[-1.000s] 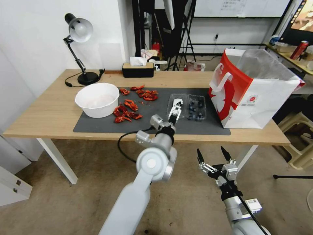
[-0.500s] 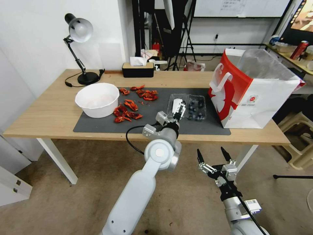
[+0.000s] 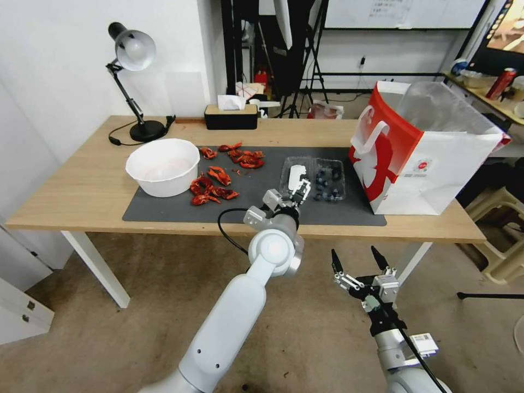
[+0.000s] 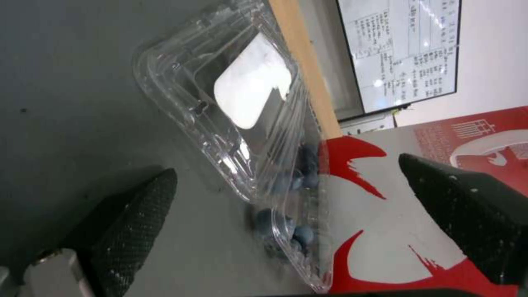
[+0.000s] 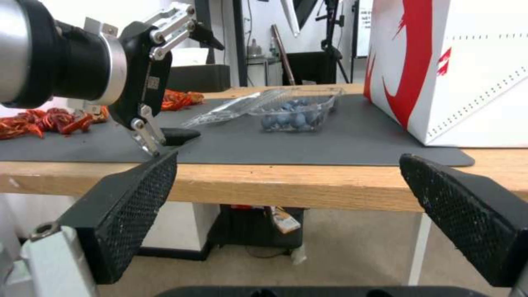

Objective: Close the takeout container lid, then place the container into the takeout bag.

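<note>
The takeout container (image 3: 328,186) lies open on the grey mat, with dark blueberries (image 5: 291,119) in its base. Its clear lid (image 3: 295,176), bearing a white label (image 4: 250,93), is folded out flat-ish on the side away from the bag. My left gripper (image 3: 299,191) is open at the lid's near edge; one fingertip (image 5: 184,134) rests low by the mat, the other (image 5: 212,39) is high above. In the left wrist view the lid (image 4: 220,107) sits between the spread fingers. The takeout bag (image 3: 431,158) stands open to the right. My right gripper (image 3: 357,261) is held open in front of the table.
A white bowl (image 3: 162,166) and scattered red crayfish shells (image 3: 218,183) occupy the mat's left half. A desk lamp (image 3: 134,82) and a tissue box (image 3: 231,115) stand at the table's back. A strip of bare mat separates the container from the bag.
My left arm has swung to the right and its gripper has slid toward the lid's near edge, uncovering the white label. The right arm has stayed put.
</note>
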